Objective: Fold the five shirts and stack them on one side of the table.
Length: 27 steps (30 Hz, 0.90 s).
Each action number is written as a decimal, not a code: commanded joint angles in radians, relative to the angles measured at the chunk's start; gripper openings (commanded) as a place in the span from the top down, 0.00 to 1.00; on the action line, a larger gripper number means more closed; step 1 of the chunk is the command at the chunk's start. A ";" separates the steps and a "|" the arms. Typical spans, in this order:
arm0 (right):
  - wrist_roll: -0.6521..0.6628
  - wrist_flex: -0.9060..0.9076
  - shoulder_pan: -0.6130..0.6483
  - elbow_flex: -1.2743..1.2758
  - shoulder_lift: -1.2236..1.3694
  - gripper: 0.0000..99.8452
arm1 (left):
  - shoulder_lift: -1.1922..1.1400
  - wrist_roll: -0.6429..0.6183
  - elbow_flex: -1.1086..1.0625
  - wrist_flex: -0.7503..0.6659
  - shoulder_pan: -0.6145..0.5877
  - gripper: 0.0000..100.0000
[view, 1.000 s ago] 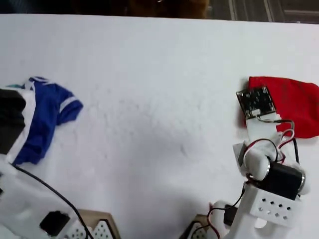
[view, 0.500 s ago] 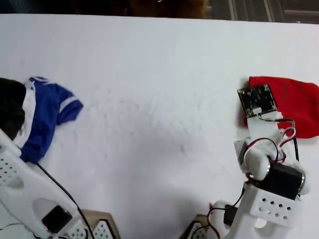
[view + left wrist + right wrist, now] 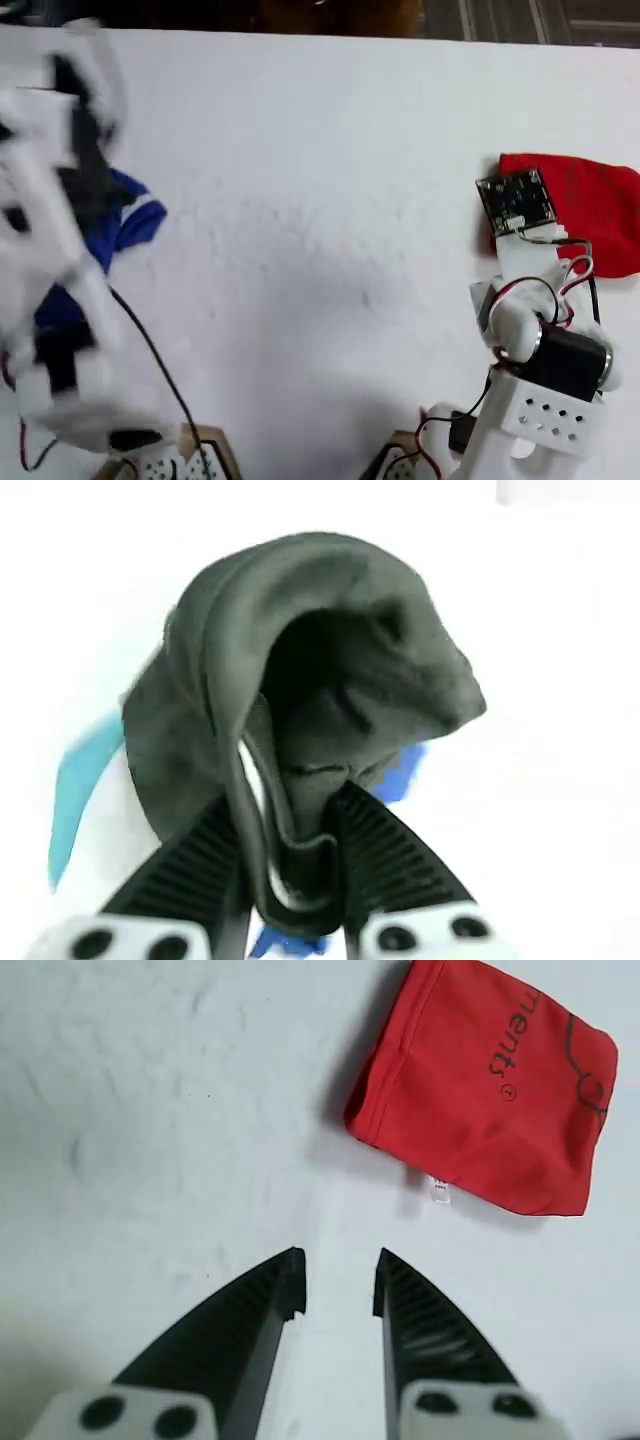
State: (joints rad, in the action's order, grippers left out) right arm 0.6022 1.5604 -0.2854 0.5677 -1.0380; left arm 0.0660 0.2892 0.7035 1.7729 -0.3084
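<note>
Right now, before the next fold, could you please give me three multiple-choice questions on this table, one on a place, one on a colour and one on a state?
1. Where on the table does the red shirt lie?
A. on its right side
B. in its middle
C. at its far left corner

2. What colour is the pinched shirt in the left gripper?
A. yellow
B. dark grey to black
C. red

3. How is the right gripper?
A. shut on the red shirt
B. shut on nothing
C. open, holding nothing

Answers:
1 A, since the high view shows it folded on the right side, beside an arm.
2 B, since the left wrist view shows dark cloth clamped in that gripper.
3 C, since the right wrist view shows its jaws apart over bare table, short of the red shirt.
</note>
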 commanded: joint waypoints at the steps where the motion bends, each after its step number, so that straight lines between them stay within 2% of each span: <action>1: -0.003 -0.016 -0.010 -0.003 -0.001 0.88 | 0.364 -0.003 -0.084 0.011 0.318 0.98; 4: -0.003 -0.015 -0.010 -0.003 -0.001 0.88 | 0.499 -0.008 -0.133 -0.029 0.476 0.98; 7: -0.003 -0.013 -0.010 -0.003 -0.001 0.88 | 0.532 -0.011 -0.176 -0.086 0.483 0.98; 17: -0.002 -0.012 -0.010 0.052 -0.002 0.88 | 0.480 -0.009 -0.232 -0.192 0.353 0.96; 19: 0.000 -0.012 -0.010 0.081 -0.007 0.88 | 0.419 -0.011 -0.236 -0.186 0.305 0.90; 23: 0.002 -0.010 -0.008 0.098 -0.008 0.88 | 0.247 -0.012 -0.234 -0.186 0.252 0.71; 24: 0.003 -0.010 -0.007 0.098 -0.007 0.88 | 0.196 -0.012 -0.231 -0.186 0.238 0.69; 27: 0.005 -0.010 -0.005 0.100 -0.002 0.88 | 0.068 -0.012 -0.223 -0.192 0.189 0.70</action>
State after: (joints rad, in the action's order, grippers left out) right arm 0.6022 1.5604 -0.2854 0.6690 -1.0380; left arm 0.2240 0.2816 0.4672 1.6026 -0.0721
